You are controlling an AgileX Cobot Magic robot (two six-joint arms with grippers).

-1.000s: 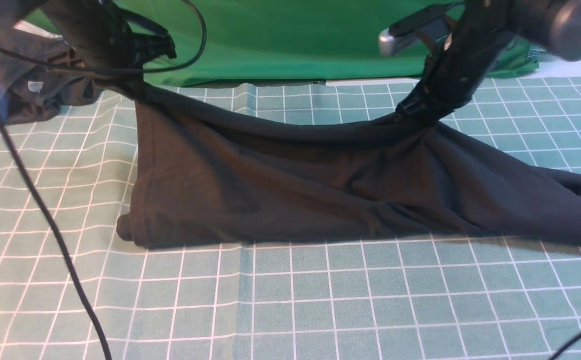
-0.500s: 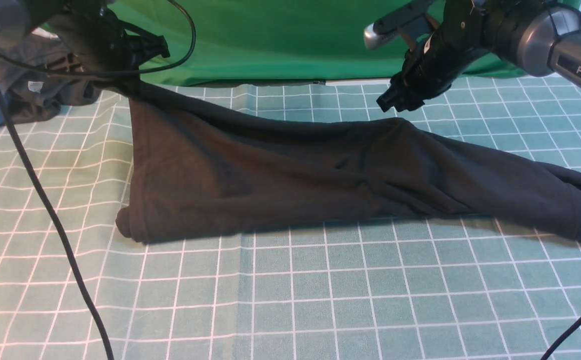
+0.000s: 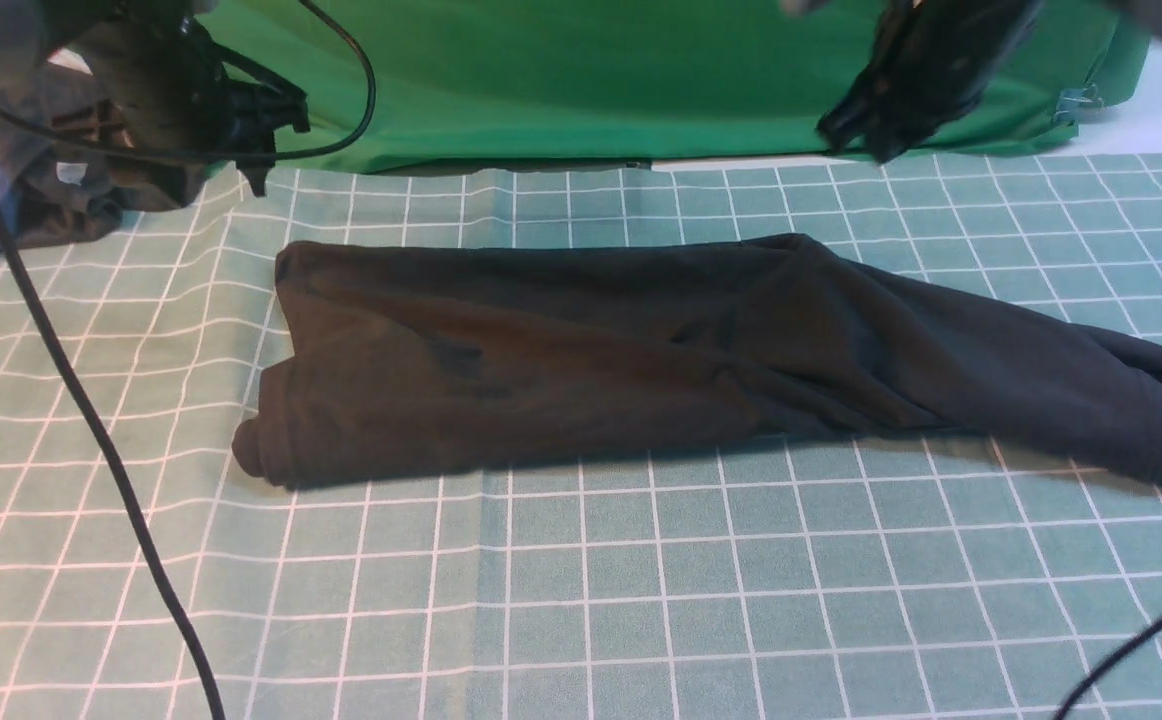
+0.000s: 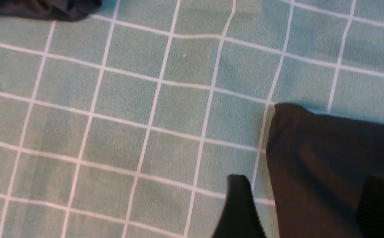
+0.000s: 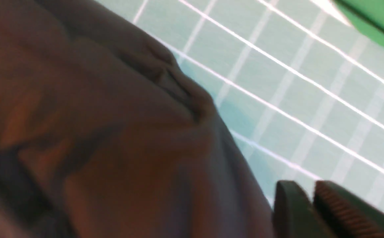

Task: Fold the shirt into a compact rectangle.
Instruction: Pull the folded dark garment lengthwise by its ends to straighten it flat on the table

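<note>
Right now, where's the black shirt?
Front view: the shirt lies in a long band across the middle of the checked cloth, in front of the green backdrop, right of the dark garment heap.

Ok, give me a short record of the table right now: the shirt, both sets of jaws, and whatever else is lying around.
shirt: black, lying as a long folded band across the mat, not yet a compact rectangle
left jaws: open, empty, raised by the shirt's far left corner
right jaws: shut, empty, raised clear of the shirt
mat: green, white grid
other clothes: dark and blue heap, far left
</note>
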